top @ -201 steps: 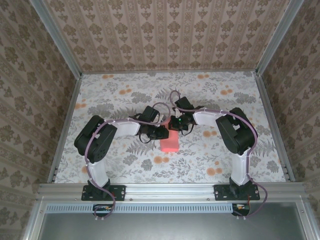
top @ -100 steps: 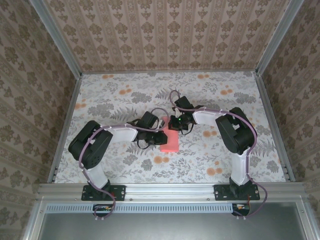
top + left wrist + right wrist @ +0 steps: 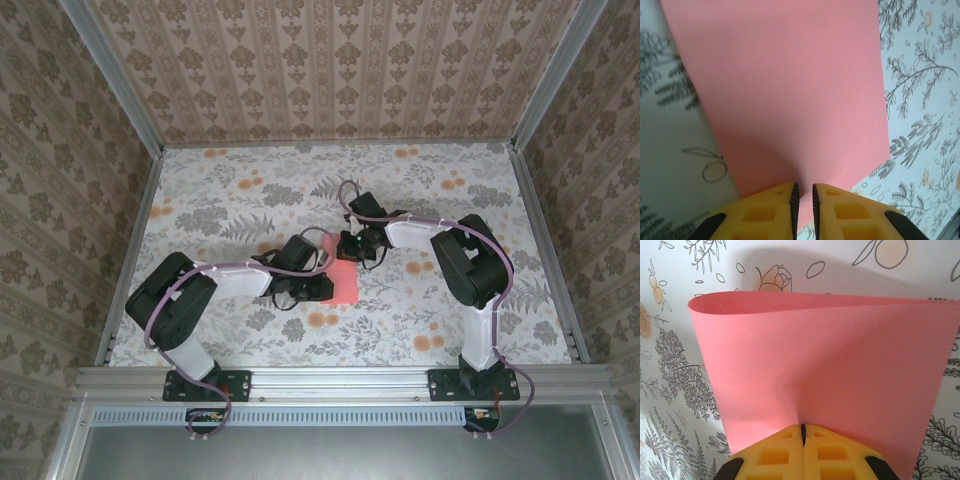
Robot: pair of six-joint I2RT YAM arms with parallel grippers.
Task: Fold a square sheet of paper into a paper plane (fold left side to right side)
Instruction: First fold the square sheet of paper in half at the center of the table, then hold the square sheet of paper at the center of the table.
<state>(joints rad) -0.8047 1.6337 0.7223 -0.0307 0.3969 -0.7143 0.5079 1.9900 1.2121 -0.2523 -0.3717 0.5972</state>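
Right tool (image 3: 802,427): pressed together with no gap at the tips, on top of the thin salmon-pink square sheet of paper (image 3: 825,365). Ahead of its yellow fingers (image 3: 775,450), spreads wide and curls over at the far end in an open, rounded bend, not flattened into a crease. Beyond the bend and to either side of the tool, white flower-printed tablecloth surface (image 3: 670,340), shadowed just past the curl.

Left tool (image 3: 804,192): almost pressed together, a narrow slit left between the yellow fingertips (image 3: 775,200). Sits over the nearest corner of the same pink sheet (image 3: 780,90). Pink shows through the slit, yet cannot tell whether pinching the paper or merely resting on it. Ahead of this tool, runs flat and smooth away from the tips, tablecloth (image 3: 925,100) showing to left and right of it.

From above: left tool (image 3: 322,288) touching the left side of the square sheet of paper (image 3: 345,288), right tool (image 3: 352,252) at its far end. Lies between the two tools as a narrow pink rectangle, longer than wide, near the middle of the surface (image 3: 250,190). Both arms bent inward, tools near each other over the paper.
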